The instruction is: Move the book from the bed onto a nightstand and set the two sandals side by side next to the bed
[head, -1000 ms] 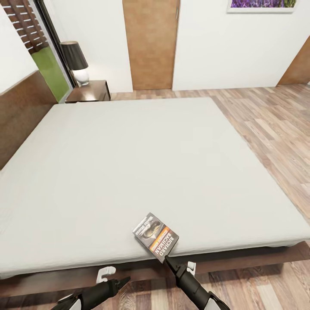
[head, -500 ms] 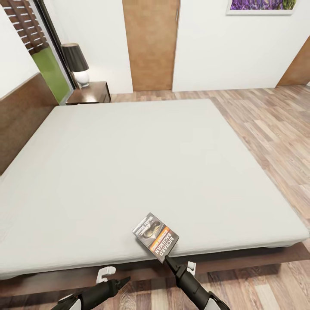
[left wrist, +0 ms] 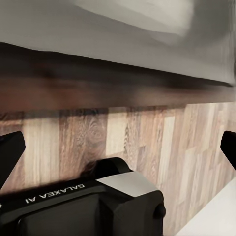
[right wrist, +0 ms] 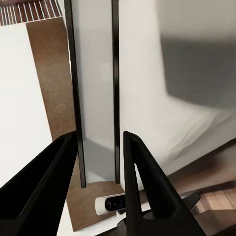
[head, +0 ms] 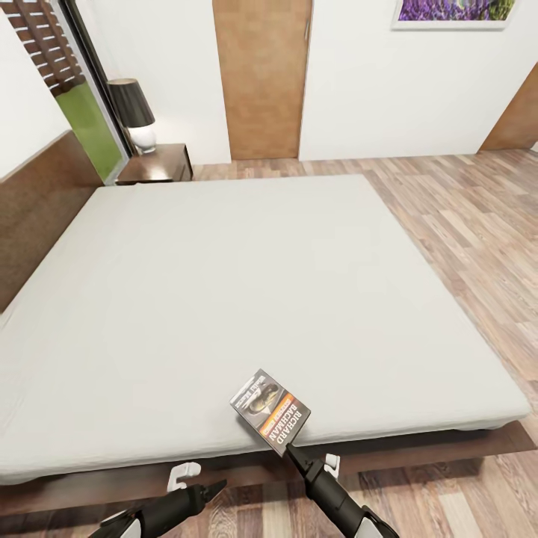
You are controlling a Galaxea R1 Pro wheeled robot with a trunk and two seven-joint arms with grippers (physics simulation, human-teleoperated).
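The dark reddish-brown wooden nightstand [head: 155,163] sits far left, slightly lower in view than before: the camera has shifted, not the furniture. The left gripper [left wrist: 118,147] hangs spread and empty. The right gripper [right wrist: 98,147] keeps pinching the small dark grey paperback book [head: 270,411] above the white-mattressed bed's [head: 224,299] near edge, unchanged, so carrying remains.

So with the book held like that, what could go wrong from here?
The right pincer pinches the book only at its near corner, so it may swing or slip out during the carry. The nightstand stands at the bed's far side, and its lamp crowds the top.
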